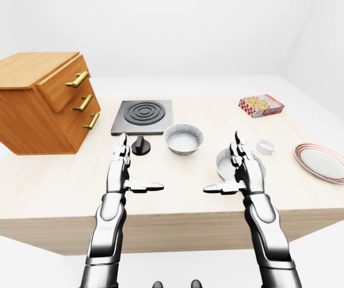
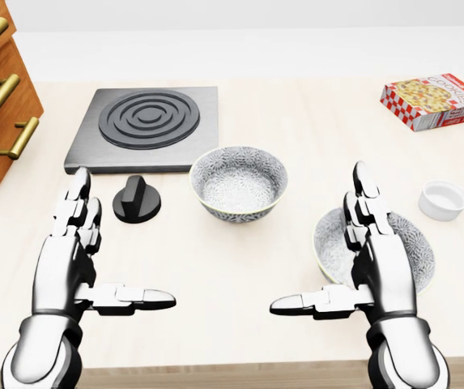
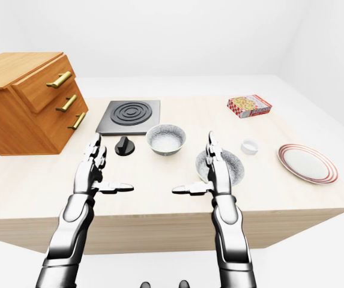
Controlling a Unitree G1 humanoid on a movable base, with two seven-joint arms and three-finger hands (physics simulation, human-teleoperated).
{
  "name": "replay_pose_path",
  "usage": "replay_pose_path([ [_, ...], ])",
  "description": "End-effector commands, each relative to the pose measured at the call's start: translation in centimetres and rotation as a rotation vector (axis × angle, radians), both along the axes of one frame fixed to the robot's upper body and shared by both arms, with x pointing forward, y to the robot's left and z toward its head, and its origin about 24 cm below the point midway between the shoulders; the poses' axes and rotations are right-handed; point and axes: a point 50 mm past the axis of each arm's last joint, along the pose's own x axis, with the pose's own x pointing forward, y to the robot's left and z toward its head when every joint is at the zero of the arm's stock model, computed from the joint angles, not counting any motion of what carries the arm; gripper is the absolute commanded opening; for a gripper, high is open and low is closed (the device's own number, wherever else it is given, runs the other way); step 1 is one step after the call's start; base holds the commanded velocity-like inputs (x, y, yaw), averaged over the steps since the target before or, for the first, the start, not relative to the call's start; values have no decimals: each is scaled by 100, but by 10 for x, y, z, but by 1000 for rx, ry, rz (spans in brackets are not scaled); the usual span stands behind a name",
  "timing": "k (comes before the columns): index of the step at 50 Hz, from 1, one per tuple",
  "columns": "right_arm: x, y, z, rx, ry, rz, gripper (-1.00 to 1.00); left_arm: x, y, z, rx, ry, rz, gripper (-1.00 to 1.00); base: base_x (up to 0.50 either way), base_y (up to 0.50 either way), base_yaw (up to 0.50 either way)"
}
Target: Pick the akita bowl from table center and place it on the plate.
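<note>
Sitting at the table's centre in the head view, the bowl you want is just below the burner, right of the black knob, untouched and upright. A second bowl of like pattern lies lower right, partly hidden behind your right hand; take care not to confuse them. Both hands hover above the table with fingers straight and thumbs stuck out sideways, grasping nothing; the left hand is well left of the target. The plate, red-rimmed, rests near the table's right edge in the left-eye view, beyond the small white cup.

You appear to be at the very start: reach not yet begun. Next, I judge, swing the right hand up and leftward to the centre bowl's rim, keeping its thumb clear of the nearer bowl, then close on the rim.
</note>
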Motion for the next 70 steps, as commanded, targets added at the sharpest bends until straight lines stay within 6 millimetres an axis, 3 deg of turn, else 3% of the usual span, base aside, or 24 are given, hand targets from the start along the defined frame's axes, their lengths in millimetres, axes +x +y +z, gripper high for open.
replay_pose_path([
  [1,-3,-4,9,-8,-39,1,100,2,-2,19,-5,-77,-11,100,0,-50,0],
  [22,-7,-4,7,2,-31,13,100,-2,-1,17,0,-72,-4,100,2,-50,0],
  [34,-7,-3,7,3,-33,29,100,-2,-1,16,-1,-68,-2,100,32,-44,0],
  [54,-10,-8,5,-9,-23,7,100,0,3,16,5,-66,9,100,2,-1,0],
  [60,-11,-10,5,-12,-23,7,100,9,9,10,65,-32,34,100,0,0,0],
  [70,-11,-9,4,-15,-18,11,100,44,31,-2,260,55,113,100,0,0,0],
])
